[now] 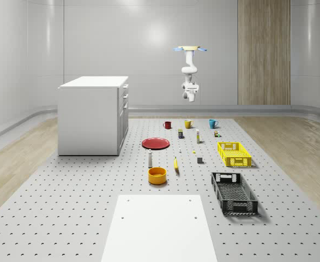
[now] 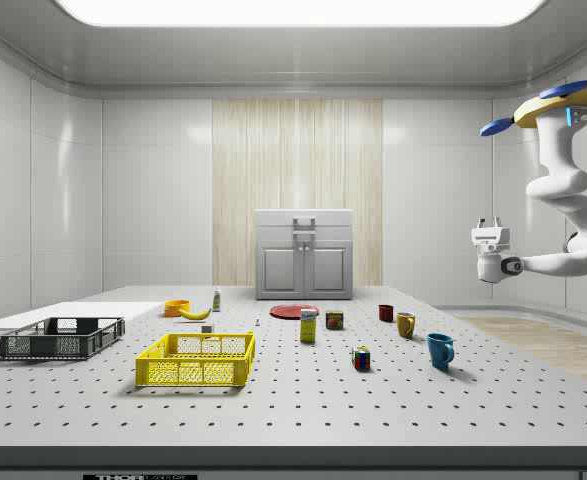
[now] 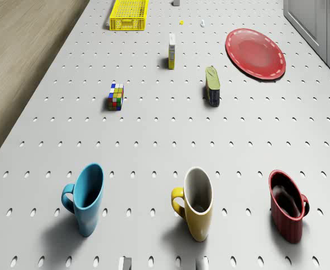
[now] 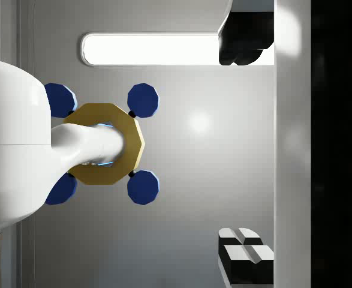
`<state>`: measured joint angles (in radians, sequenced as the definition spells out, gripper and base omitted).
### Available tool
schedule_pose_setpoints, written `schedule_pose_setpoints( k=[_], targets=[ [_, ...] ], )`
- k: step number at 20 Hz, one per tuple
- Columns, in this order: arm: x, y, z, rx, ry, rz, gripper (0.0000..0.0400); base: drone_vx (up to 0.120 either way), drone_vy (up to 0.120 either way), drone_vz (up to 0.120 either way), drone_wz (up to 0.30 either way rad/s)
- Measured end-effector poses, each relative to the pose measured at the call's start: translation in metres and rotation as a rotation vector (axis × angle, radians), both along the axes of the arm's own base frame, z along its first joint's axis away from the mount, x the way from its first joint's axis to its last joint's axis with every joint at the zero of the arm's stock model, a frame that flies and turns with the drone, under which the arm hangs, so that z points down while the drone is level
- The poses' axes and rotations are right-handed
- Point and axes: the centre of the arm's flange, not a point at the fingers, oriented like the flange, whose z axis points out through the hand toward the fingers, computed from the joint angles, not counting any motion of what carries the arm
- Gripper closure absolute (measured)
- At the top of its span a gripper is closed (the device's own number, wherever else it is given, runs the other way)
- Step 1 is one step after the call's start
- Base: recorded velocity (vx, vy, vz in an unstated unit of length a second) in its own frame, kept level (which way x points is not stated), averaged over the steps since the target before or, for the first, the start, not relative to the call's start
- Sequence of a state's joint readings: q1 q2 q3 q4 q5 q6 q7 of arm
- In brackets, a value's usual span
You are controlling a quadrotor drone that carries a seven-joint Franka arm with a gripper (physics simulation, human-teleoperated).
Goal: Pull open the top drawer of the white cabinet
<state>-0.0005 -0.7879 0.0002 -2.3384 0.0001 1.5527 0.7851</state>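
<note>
Table: white cabinet (image 1: 92, 115) stands at its far-left corner.
Drone (image 1: 190, 49): hovers over far edge.
Gripper (image 1: 190, 98): well right of cabinet; grip unclear.

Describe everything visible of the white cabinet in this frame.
The boxy white cabinet stands upright on the perforated grey table, with a flat top and plain side panel. In the side view its front shows a handled drawer above two panelled doors. All look shut. Nothing touches it; the drone hovers well clear.

Pale glossy walls (image 1: 94, 38), a wood-grain panel (image 1: 263, 52), a perforated grey table (image 1: 67, 207), perhaps plank flooring (image 1: 290, 147) beyond
</note>
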Motion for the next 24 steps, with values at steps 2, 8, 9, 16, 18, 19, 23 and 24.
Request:
schedule_pose_setpoints(
  k=[2, 8, 9, 16, 18, 19, 23, 24],
  targets=[
    [-0.003, 0.000, 0.015, 0.000, -0.002, 0.000, 0.0050, 0.000, 0.000, 0.000, 0.000],
    [-0.003, 0.000, 0.056, 0.000, -0.006, 0.000, 0.0085, 0.000, 0.000, 0.000, 0.000],
    [-0.003, 0.000, 0.061, 0.000, -0.007, 0.000, 0.0087, 0.000, 0.000, 0.000, 0.000],
    [-0.001, 0.000, 0.085, 0.000, -0.013, 0.000, 0.0094, 0.000, 0.000, 0.000, 0.000],
    [-0.001, 0.000, 0.088, 0.000, -0.014, 0.000, 0.0094, 0.000, 0.000, 0.000, 0.000],
    [0.000, 0.000, 0.089, 0.000, -0.015, 0.000, 0.0094, 0.000, 0.000, 0.000, 0.000],
    [-0.001, 0.000, 0.092, 0.000, -0.018, 0.000, 0.0095, 0.000, 0.000, 0.000, 0.000],
    [-0.001, 0.000, 0.092, 0.000, -0.019, 0.000, 0.0095, 0.000, 0.000, 0.000, 0.000]
  ],
)
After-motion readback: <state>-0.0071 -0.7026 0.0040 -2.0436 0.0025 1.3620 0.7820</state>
